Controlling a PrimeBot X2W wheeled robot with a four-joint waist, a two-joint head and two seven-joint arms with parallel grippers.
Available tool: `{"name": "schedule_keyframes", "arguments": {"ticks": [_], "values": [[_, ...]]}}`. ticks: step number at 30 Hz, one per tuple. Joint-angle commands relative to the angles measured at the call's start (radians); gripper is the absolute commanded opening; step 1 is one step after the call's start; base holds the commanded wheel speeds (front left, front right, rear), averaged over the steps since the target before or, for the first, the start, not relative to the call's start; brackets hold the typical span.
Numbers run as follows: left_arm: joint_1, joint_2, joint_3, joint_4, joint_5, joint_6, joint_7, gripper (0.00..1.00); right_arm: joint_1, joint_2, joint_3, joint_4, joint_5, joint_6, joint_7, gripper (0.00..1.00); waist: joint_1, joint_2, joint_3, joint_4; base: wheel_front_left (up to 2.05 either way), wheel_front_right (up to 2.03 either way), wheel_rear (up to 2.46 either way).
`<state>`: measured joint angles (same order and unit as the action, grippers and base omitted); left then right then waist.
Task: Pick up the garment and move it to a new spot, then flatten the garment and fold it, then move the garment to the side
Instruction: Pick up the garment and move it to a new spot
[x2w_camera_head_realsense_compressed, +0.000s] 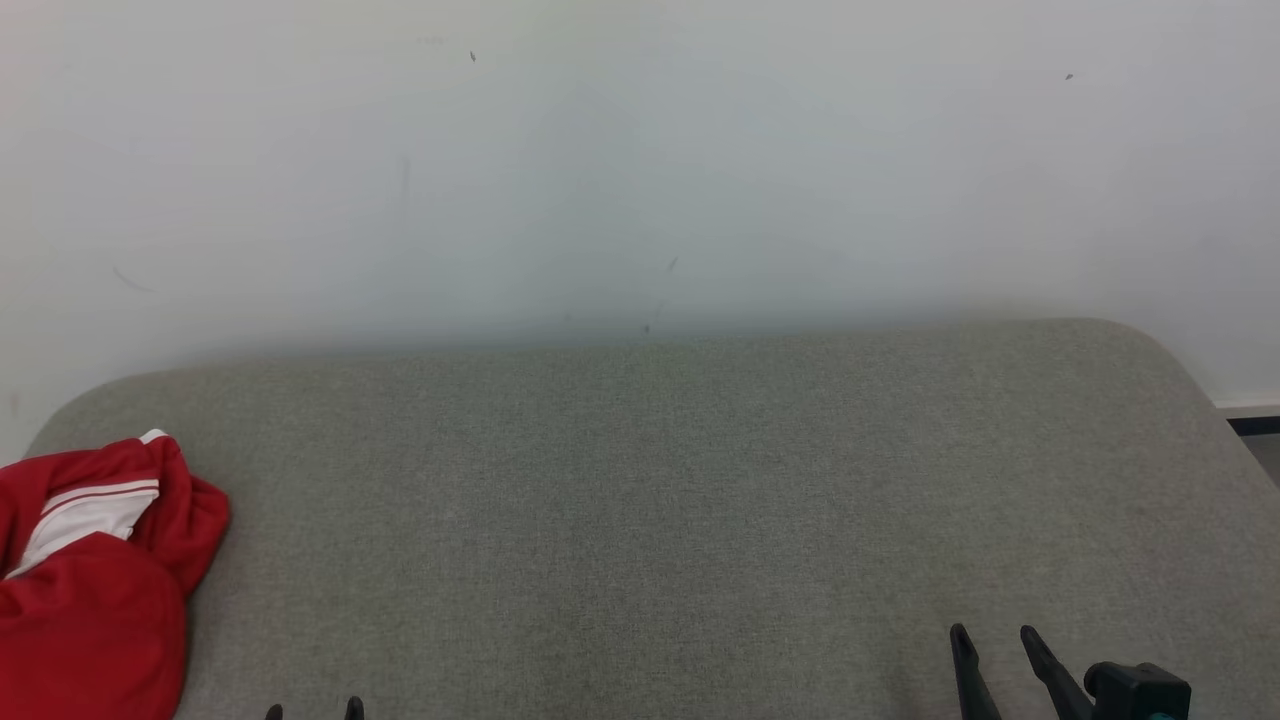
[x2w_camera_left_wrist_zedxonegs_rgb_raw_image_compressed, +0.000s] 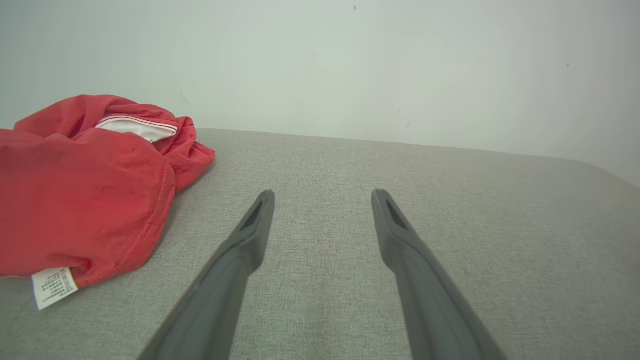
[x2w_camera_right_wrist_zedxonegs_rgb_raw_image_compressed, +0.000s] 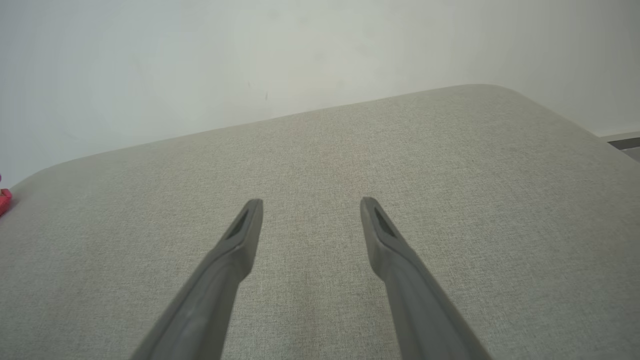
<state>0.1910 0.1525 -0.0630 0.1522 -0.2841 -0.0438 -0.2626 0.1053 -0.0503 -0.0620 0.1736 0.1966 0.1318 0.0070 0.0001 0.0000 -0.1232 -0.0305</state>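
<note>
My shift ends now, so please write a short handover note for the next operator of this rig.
Left gripper: jaws open, empty, above the grey cushion, beside the red garment.
Right gripper: jaws open, empty, above bare cushion.
The red garment lies crumpled at the cushion's left end; neither gripper touches it.
Done: no fold shows.
Left: apparently everything: pick up, move, flatten, fold, set aside.
</note>
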Motion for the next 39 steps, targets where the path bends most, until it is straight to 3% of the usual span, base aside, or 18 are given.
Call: {"name": "schedule_keyframes", "arguments": {"ticks": [1, 11, 17, 23, 34, 39], "values": [[0.015, -0.003, 0.002, -0.005, 0.008, 0.003, -0.004, 1.0, 0.002, 0.0, 0.004, 0.001, 0.008, -0.002, -0.009, 1.0, -0.0001, 0.0, 0.0, 0.001, 0.0, 0.0, 0.0], [0.026, 0.004, -0.005, -0.019, 0.01, 0.01, -0.003, 1.0, 0.006, 0.0, 0.009, 0.007, 0.014, -0.002, -0.016, 1.0, -0.0001, 0.0, 0.003, 0.019, 0.0, 0.0, 0.0], [0.035, 0.012, -0.008, -0.031, 0.005, 0.016, 0.017, 1.0, 0.014, 0.0, 0.024, 0.014, 0.021, -0.002, -0.014, 1.0, -0.0001, 0.0, -0.004, 0.07, 0.0, 0.0, 0.0], [0.051, 0.029, -0.003, -0.056, 0.007, 0.029, 0.037, 1.0, 0.02, 0.0, 0.037, 0.023, 0.031, -0.002, -0.018, 1.0, -0.0001, 0.0, -0.022, 0.166, 0.0, 0.0, 0.0], [0.08, 0.066, -0.004, -0.121, 0.018, 0.048, 0.096, 1.0, 0.021, 0.0, 0.083, 0.067, 0.083, -0.002, -0.058, 1.0, -0.0001, 0.0, -0.042, 0.4, 0.0, 0.0, 0.0], [0.097, 0.069, 0.012, -0.147, 0.01, 0.063, 0.097, 1.0, -0.016, 0.0, 0.117, 0.079, 0.088, -0.002, -0.062, 1.0, -0.0001, 0.0, -0.016, 0.444, 0.0, 0.0, 0.0]]}}
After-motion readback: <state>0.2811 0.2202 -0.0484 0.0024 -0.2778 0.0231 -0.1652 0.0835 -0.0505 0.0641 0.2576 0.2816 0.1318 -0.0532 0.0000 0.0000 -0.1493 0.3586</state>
